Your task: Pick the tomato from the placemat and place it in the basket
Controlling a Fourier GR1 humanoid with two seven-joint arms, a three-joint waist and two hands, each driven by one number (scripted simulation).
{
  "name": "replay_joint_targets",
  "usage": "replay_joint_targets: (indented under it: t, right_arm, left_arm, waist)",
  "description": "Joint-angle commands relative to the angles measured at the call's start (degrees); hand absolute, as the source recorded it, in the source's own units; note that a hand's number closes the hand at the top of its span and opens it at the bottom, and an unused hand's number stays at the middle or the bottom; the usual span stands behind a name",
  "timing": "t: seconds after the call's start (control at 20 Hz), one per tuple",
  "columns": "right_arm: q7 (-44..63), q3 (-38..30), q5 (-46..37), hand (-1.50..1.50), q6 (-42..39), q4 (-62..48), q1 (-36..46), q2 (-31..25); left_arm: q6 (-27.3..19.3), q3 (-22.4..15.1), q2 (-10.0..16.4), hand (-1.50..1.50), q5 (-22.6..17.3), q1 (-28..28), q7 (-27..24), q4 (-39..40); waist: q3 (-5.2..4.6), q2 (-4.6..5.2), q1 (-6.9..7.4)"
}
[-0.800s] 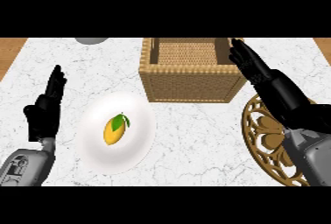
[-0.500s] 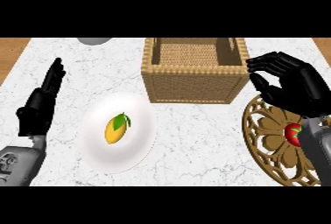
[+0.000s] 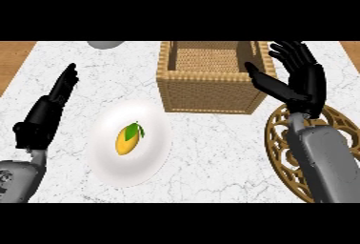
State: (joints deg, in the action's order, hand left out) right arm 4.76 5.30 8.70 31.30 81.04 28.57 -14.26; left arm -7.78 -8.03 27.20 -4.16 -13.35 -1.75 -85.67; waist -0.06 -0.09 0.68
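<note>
Gold filigree placemat (image 3: pixel 281 143) lies at six o'clock from your right hand (image 3: pixel 309 90), its fingers (image 3: pixel 290 51) spread and empty; the tomato does not show, probably hidden under that forearm, with the basket (image 3: pixel 207 90) at nine o'clock.

**A plate, a fruit and a grey shape on the marble**

We see a white plate (image 3: pixel 151 155) lying on the left half of a white, grey-veined marble counter (image 3: pixel 211 143). It looks taller than wide from this steep angle. On its middle rests a single yellow-orange fruit (image 3: pixel 126 142), long and slightly tilted, with its upper end leaning right. A green leaf (image 3: pixel 134 130) sits at that upper end. At the counter's far edge, above the plate, we make out the lower part of a rounded grey object (image 3: pixel 105 44); we cannot tell what it is. Brown wood (image 3: pixel 14 57) shows beyond the counter's far left and far right corners.
</note>
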Motion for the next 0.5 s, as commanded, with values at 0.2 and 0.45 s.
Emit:
replay_joint_targets:
  t: [0.2, 0.45]
  right_arm:
    - [25.16, 6.26, -19.26, -1.5, -0.51, -7.62, 6.37, -21.35]
    - [35.84, 13.32, -17.88, -1.5, -24.86, -7.51, 7.33, -33.2]
  left_arm:
    - [1.33, 1.36, 1.89, 0.0, -0.39, 0.45, 0.68, 0.4]
    - [0.71, 0.77, 1.38, 0.0, 0.51, 1.1, 0.08, 0.12]
  waist:
    - [-0.79, -0.85, -1.78]
    - [-0.71, -0.98, -2.24]
